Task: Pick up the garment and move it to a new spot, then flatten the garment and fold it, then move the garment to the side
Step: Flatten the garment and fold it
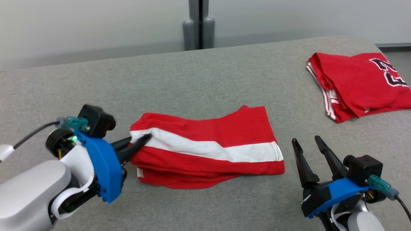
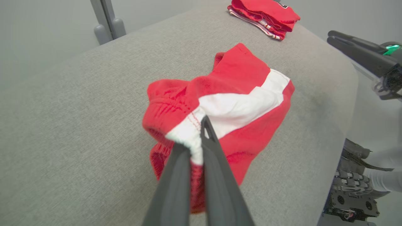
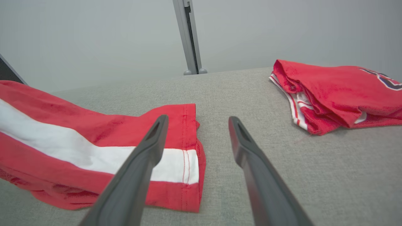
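Waistband pinch: left gripper point(image 1: 141, 138) is clamped on the red shorts point(image 1: 208, 150) at their 9 o'clock end; right gripper point(image 1: 305, 139) is spread wide and empty beside the hem at 3 o'clock.
The red shorts lie mid-table point(image 1: 205, 80), and look light, limp and likely to droop, so they are best held at 2 corners. Their lower layers are hidden, and the folded jersey point(image 1: 356, 80) at 2 o'clock is cut off.

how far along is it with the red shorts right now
Done: the red shorts look folded in layers on the table. In hand: the left tool is shut on their waistband end; the right tool stands open, off the hem. Left: moving them aside, perhaps beside the folded jersey.
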`<state>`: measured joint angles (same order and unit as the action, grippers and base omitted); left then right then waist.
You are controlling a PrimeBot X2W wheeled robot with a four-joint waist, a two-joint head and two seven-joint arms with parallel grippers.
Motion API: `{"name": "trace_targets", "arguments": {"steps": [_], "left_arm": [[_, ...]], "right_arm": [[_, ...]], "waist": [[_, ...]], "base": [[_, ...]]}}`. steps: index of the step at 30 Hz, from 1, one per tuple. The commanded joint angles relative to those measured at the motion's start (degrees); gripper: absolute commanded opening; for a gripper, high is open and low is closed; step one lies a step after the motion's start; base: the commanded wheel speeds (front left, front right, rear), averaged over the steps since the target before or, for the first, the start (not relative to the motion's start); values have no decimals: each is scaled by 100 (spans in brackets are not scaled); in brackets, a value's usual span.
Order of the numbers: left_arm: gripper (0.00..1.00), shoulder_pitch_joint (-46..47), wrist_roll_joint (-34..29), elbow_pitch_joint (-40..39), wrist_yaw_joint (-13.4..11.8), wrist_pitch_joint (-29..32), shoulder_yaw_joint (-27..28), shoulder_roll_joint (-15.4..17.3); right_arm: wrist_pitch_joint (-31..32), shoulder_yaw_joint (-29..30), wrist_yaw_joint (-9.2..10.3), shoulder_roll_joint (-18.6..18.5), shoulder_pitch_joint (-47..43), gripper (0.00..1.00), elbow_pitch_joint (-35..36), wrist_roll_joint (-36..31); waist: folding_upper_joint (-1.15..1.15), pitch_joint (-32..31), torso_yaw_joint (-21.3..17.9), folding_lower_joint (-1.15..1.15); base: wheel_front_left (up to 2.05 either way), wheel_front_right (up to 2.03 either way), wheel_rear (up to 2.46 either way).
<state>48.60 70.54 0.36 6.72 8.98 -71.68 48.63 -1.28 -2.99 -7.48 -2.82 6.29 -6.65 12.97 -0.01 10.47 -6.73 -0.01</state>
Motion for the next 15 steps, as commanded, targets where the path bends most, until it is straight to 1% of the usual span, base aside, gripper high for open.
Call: {"name": "trace_targets", "arguments": {"steps": [1, 4, 5, 8, 13, 14, 15], "left_arm": [[0, -193, -318, 317, -218, -108, -48, 8], [0, -380, -682, 726, -575, -429, -59, -163], [100, -613, -720, 946, -789, -614, -73, -339], [100, -873, -695, 1193, -1091, -1037, 26, -591], [100, -1535, -479, 1384, -1684, -2065, 389, -1037], [100, -1636, -498, 1409, -1769, -2166, 417, -1075], [100, -1760, -434, 1412, -1797, -2257, 509, -1147]], "right_arm": [[32, -2, -2, -15, -58, 100, 20, -27], [58, 7, -2, -15, -85, 100, 32, -35], [82, 16, -2, -17, -93, 100, 37, -41], [106, 20, -2, -14, -149, 100, 53, -54], [149, 137, -3, -16, -228, 100, 135, -84], [160, 169, -3, -14, -258, 100, 158, -93], [156, 210, -3, -13, -291, 100, 183, -99]], "waist": [[1, -9, 121, 1], [1, -82, 243, 1], [1, -142, 316, 1], [1, -229, 396, 1], [1, -321, 559, 1], [1, -339, 608, 1], [1, -349, 652, 1]], "base": [[0, 0, 0], [0, 0, 0], [0, 0, 0], [0, 0, 0], [0, 0, 0], [0, 0, 0], [0, 0, 0]]}}
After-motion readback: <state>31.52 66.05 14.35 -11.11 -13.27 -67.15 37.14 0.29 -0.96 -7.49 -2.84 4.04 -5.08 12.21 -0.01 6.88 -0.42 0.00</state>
